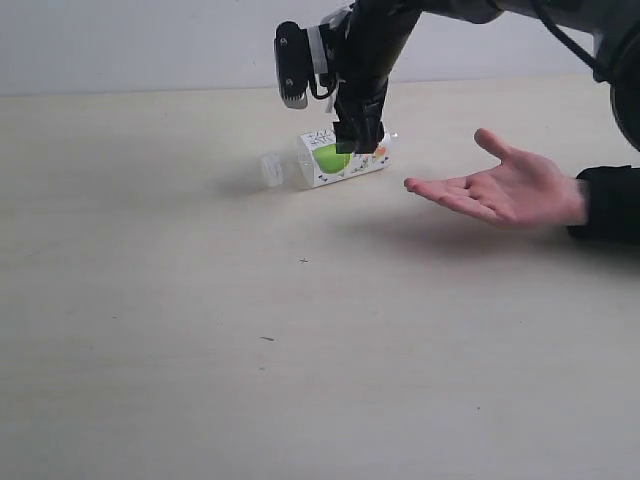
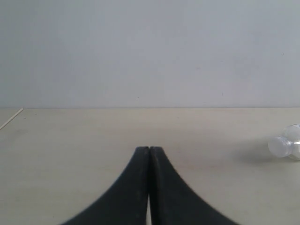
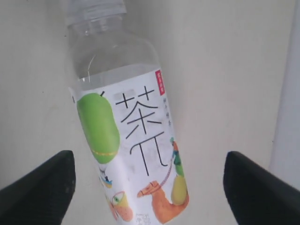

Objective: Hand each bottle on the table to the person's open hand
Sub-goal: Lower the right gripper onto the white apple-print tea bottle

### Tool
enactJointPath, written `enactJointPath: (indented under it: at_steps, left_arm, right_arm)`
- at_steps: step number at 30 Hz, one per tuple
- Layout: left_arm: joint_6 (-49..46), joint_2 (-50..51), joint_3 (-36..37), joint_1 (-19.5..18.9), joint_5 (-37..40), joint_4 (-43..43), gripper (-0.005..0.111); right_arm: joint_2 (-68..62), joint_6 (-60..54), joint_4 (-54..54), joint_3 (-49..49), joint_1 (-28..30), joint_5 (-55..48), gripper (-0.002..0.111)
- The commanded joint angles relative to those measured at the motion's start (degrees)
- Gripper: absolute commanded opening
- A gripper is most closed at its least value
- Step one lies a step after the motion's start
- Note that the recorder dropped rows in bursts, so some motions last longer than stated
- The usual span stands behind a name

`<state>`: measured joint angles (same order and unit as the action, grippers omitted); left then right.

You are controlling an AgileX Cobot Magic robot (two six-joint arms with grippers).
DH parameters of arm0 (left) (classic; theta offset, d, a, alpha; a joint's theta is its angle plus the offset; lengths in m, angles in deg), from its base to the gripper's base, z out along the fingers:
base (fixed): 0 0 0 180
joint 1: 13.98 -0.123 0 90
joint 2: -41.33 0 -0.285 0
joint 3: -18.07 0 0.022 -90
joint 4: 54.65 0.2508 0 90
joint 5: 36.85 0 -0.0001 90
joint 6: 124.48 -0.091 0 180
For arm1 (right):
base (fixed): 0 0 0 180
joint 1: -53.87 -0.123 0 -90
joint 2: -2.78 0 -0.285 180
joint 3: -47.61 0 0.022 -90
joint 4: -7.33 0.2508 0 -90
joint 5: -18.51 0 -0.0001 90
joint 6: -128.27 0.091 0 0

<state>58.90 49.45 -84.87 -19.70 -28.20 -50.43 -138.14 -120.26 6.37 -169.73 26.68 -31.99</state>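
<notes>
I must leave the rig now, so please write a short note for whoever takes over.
Left gripper: shut, empty.
Right gripper: jaws open above the green-apple bottle, not gripping.
The bottle lies on its side on the table; the person's open hand waits empty, palm up, apart from it.
Under way: approach.
Left: close, lift, place the bottle in the hand.
</notes>
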Motion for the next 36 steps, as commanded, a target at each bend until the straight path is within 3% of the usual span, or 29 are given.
enactJointPath:
  at_steps: [1,12,36]
  left_arm:
    - [0.1,-0.3,0.2,0.2,-0.2,0.1,0.001]
    - [0.1,-0.3,0.2,0.2,-0.2,0.1,0.001]
    - [0.1,-0.3,0.2,0.2,-0.2,0.1,0.001]
  right_arm:
    - [-2.1,-0.8,-0.5,-0.3,-0.1,2.9,0.084]
    - [-3.0,-1.0,-0.6,-0.3,-0.1,5.2,0.098]
    - [-7.4,-1.8,-3.7,-0.3,-0.1,4.3,0.098]
